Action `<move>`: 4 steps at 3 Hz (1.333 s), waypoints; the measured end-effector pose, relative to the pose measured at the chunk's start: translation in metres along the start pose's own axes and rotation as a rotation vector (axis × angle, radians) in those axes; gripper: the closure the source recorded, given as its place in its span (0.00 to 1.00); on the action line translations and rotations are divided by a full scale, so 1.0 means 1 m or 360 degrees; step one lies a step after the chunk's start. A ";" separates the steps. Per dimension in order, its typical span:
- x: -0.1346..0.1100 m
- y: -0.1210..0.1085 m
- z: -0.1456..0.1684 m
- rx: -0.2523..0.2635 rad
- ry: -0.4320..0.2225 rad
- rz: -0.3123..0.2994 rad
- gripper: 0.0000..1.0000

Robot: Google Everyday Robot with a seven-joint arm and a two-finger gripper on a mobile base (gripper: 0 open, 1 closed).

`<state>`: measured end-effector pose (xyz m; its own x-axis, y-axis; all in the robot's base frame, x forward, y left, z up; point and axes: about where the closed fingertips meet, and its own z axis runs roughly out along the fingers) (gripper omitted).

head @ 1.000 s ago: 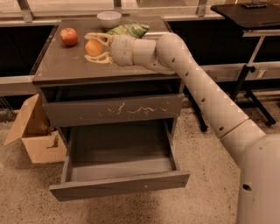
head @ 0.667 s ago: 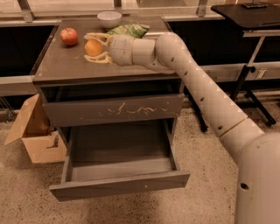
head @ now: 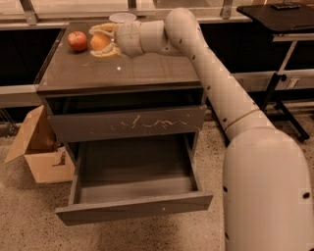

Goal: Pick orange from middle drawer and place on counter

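Observation:
The orange point(head: 99, 42) sits between the pale fingers point(head: 104, 52) of my gripper point(head: 99, 41), which is shut on it. The gripper is over the back left part of the counter point(head: 122, 71), just right of a red apple point(head: 77, 40). I cannot tell whether the orange touches the counter. The middle drawer point(head: 133, 206) is pulled out wide below, and its inside shows nothing in it. My arm reaches in from the right, across the back of the counter.
A drawer front with pale scratches point(head: 130, 122) is shut above the open drawer. A white bowl point(head: 122, 17) stands at the counter's back edge. An open cardboard box point(head: 37, 147) is on the floor at left. A black table point(head: 274, 14) stands at right.
My gripper has moved back and slightly left over the counter with the orange in it, closer to the apple. The apple and the drawers have not moved.

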<state>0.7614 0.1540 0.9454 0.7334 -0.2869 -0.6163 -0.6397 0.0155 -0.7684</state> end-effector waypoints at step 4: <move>0.058 -0.012 0.043 0.0112 0.0102 0.0440 1.00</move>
<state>0.8217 0.1781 0.9118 0.5159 -0.3225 -0.7936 -0.7941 0.1674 -0.5842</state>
